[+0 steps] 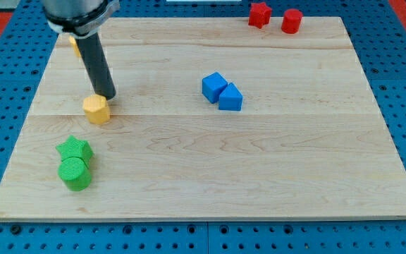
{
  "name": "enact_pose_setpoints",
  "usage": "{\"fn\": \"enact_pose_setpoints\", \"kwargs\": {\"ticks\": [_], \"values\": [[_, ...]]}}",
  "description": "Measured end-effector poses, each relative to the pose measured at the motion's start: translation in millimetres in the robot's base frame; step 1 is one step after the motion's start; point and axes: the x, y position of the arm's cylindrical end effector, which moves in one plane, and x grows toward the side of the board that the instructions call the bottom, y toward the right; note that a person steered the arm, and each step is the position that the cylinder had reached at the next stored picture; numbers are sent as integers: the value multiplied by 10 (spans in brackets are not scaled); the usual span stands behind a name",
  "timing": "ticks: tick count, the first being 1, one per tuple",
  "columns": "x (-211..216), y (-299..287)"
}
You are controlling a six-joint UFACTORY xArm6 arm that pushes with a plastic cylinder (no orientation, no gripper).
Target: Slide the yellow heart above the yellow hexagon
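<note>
A yellow block [96, 109], seemingly the hexagon, lies at the left of the wooden board [259, 169]. My tip [107, 96] stands just above and to the right of it, touching or nearly touching its upper edge. A second yellow block [72, 42] sits near the board's top left corner. It is mostly hidden behind the rod, so its shape cannot be made out.
A green star [74, 148] and a green cylinder [75, 173] sit together at the lower left. A blue cube [213, 86] and a blue triangular block [230, 98] touch near the centre. Two red blocks [259, 14] [291, 20] lie at the top right edge.
</note>
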Motion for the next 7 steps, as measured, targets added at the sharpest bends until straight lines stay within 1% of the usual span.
{"fn": "enact_pose_setpoints", "kwargs": {"ticks": [1, 2, 3, 4, 5, 6, 7], "values": [[292, -88], [158, -277], [-678, -133], [-1465, 192], [-2104, 31], [-2130, -722], [-1937, -920]]}}
